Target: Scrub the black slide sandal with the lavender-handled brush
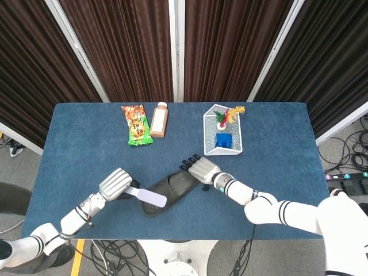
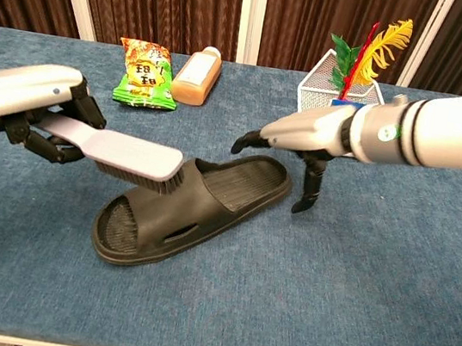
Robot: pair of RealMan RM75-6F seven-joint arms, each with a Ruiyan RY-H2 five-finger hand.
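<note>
The black slide sandal (image 1: 167,192) (image 2: 175,210) lies at an angle on the blue table, toe end toward the front left. My left hand (image 1: 114,184) (image 2: 28,104) grips the lavender-handled brush (image 1: 147,198) (image 2: 125,154), and the bristle end sits over the sandal's strap. My right hand (image 1: 199,168) (image 2: 310,141) hovers over the heel end of the sandal with its fingers spread and nothing held; one fingertip points down beside the sandal's right edge.
A green snack bag (image 1: 137,125) (image 2: 146,73) and an orange bottle (image 1: 158,119) (image 2: 197,74) lie at the back left. A white wire basket (image 1: 222,138) (image 2: 346,112) holding a blue block and feathers stands at the back right.
</note>
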